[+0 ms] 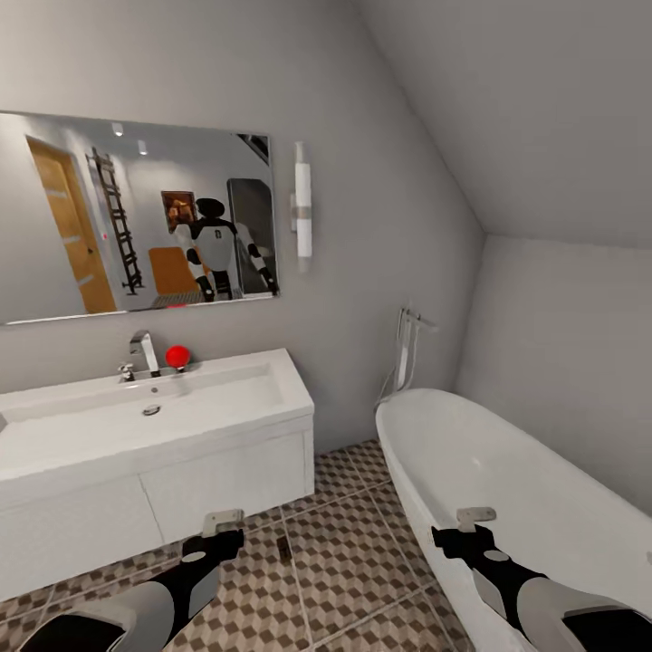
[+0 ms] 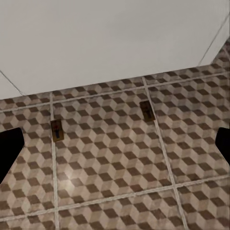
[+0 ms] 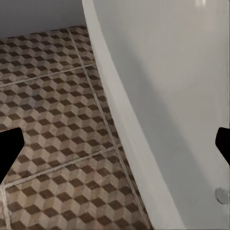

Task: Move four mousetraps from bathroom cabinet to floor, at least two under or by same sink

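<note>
Two mousetraps (image 2: 57,130) (image 2: 147,110) lie flat on the bathroom floor (image 2: 115,191), just before the white vanity of the bathroom sink (image 1: 145,412). Both the left pincer (image 1: 222,522) and the right pincer (image 1: 475,518) hang spread and empty. The robot would probably do best to turn carefully toward the cabinet for the remaining traps, without disturbing those already laid.

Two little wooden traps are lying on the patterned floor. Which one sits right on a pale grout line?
The mousetrap farther from the vanity's corner: it lies along a grout line of the bathroom floor. The nearer mousetrap lies just beside a line, on the tile.
</note>
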Controlling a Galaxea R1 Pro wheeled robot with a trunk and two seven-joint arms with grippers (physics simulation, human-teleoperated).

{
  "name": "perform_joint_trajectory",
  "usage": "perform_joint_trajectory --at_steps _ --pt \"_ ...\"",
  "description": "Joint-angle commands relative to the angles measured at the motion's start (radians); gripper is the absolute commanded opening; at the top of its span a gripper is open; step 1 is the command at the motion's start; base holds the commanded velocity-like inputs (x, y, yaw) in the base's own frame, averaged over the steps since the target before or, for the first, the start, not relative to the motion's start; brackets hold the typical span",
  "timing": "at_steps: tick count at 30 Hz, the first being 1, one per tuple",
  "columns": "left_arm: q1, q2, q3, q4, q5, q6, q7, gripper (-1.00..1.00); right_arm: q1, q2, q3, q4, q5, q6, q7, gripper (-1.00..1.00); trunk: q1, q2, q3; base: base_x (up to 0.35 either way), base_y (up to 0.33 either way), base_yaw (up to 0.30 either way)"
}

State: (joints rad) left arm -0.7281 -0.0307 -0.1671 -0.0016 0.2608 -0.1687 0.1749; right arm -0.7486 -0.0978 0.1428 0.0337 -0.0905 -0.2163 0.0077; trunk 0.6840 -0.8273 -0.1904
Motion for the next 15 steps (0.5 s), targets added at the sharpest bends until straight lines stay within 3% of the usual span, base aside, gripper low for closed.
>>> perform_joint_trajectory --at_steps 1,15 --pt "0.000 0.000 0.000 0.000 0.000 0.000 0.000 1.00 0.000 0.000 0.000 0.000 0.000 0.000 0.000 1.00 -0.004 0.007 0.003 -0.001 -0.002 -0.273" --pt "0.000 0.000 0.000 0.000 0.000 0.000 0.000 1.00 0.000 0.000 0.000 0.000 0.000 0.000 0.000 1.00 -0.058 0.105 0.047 0.000 0.000 -0.276"
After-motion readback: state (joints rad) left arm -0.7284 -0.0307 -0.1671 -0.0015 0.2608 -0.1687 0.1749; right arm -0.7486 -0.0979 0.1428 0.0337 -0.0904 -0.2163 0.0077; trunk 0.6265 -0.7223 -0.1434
